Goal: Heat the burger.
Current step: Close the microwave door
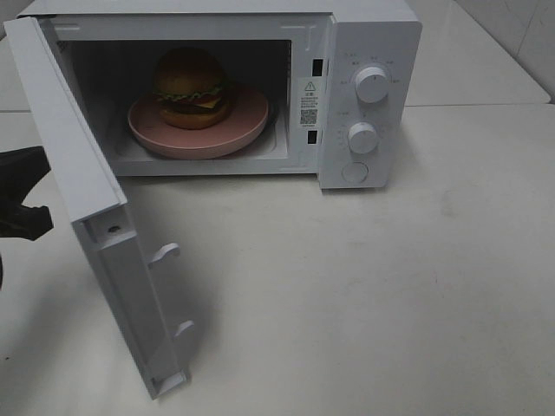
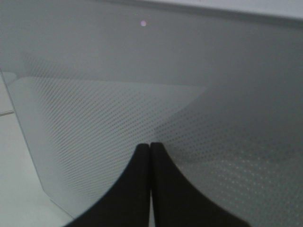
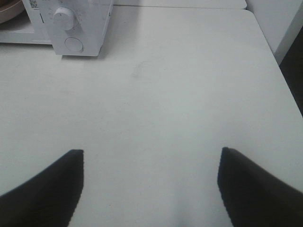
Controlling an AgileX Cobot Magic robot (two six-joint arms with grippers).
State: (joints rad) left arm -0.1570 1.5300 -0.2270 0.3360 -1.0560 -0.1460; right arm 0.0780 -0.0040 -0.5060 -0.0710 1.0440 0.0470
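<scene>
A plain white surface (image 1: 390, 286) carries a white microwave (image 1: 373, 52) set toward the back, with pale wall behind it. Its door (image 1: 87, 199) stands swung wide on the left-hand hinge, its free edge pointing out toward the front of the surface. The burger (image 1: 191, 87) sits upright on a round pink plate (image 1: 173, 139) inside the open cavity, so loading looks done and shutting the door is the likely step in hand.

That move turns on the door. The left gripper (image 2: 150, 145) is on the door's outer side, beyond the left of the oven, and so is far nearer than the other arm. From there the burger lies across the door panel, to the right and toward the back. A push from this side would swing the panel round toward the cavity.

The left gripper's fingers are pressed together with nothing between them. Their tips point at the dotted mesh window (image 2: 118, 118), very near it; whether they touch it I cannot tell. The right gripper (image 3: 150, 152) hangs with its fingers spread wide, holding nothing, over bare surface, well apart from the two knobs (image 1: 372, 84).
</scene>
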